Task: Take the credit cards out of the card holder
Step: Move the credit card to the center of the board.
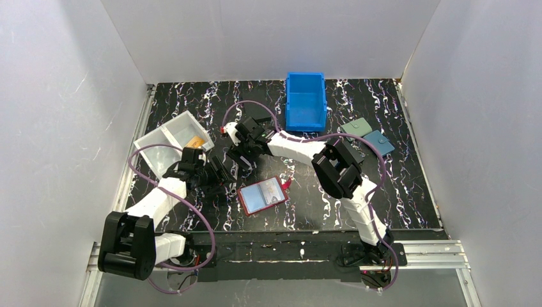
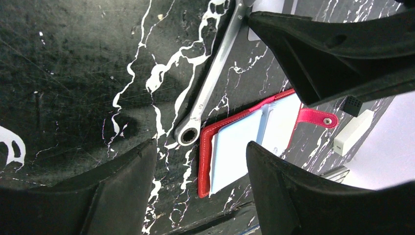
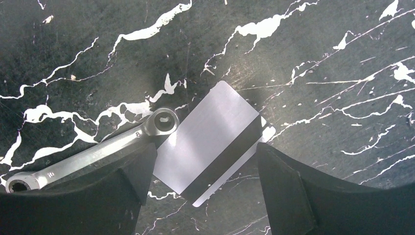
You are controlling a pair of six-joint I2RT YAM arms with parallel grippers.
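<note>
While both of my pincers hang low over the black marbled table (image 1: 396, 192), neither has hold of anything. A white bin (image 1: 160, 150) stands at the table's left and a blue bin (image 1: 305, 102) at its far edge. A teal wallet (image 1: 356, 128) and a blue wallet (image 1: 378, 142) lie side by side well off to the right.

Near the middle, the card holder (image 1: 263, 196) lies open and flat, with a red rim around pale blue-grey pockets and its snap tab sticking out to one side. My left pincer (image 1: 220, 176) hovers just left of it with its fingers spread and a wrench's ring end on the table between them. In my left wrist view the holder lies partly between the fingertips and reaches behind the right one.

A steel wrench (image 2: 205, 93) lies on the table. One ring end is so close to the holder's red edge that I cannot tell whether they touch.

My right pincer (image 1: 246, 153) hangs beyond the holder, farther from my bases, with its jaws released. Beneath it the whitish card (image 3: 210, 142) lies flat on the table, out of the holder, a dark stripe along one long side. It sits between my two fingers, and one corner is hidden behind a finger. The wrench's other ring end is right at the card's edge.

The orange card (image 1: 196, 141) lies inside the white bin, at its right end.
</note>
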